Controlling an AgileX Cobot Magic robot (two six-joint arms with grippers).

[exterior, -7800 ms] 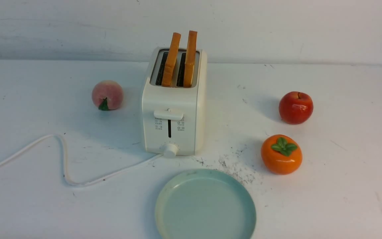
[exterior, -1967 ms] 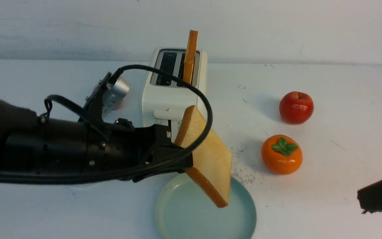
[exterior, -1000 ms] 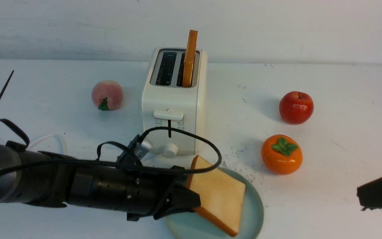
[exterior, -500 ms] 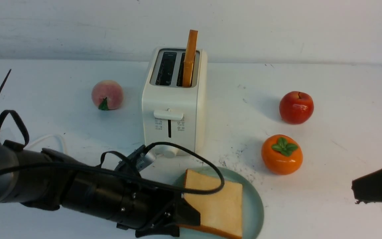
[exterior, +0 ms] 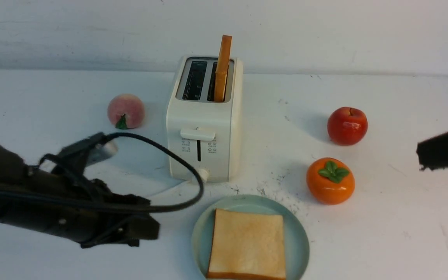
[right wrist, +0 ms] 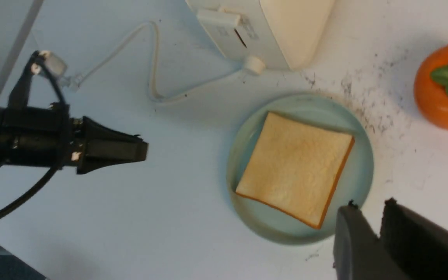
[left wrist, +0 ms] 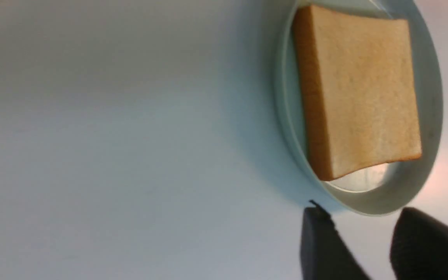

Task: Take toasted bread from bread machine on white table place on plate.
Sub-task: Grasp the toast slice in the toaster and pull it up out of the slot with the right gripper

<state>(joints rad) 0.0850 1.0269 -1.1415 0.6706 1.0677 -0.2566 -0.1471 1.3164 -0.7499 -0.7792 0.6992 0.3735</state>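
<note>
Squarely flat, golden toasted bread (exterior: pixel 247 244) (finely porous face), round smooth-rimmed mint plate (exterior: pixel 298 236)

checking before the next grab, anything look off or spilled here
Nothing askew: one toast slice lies flat on the plate, the second slice stands in the toaster. Only dark speckles mark the table.
</note>
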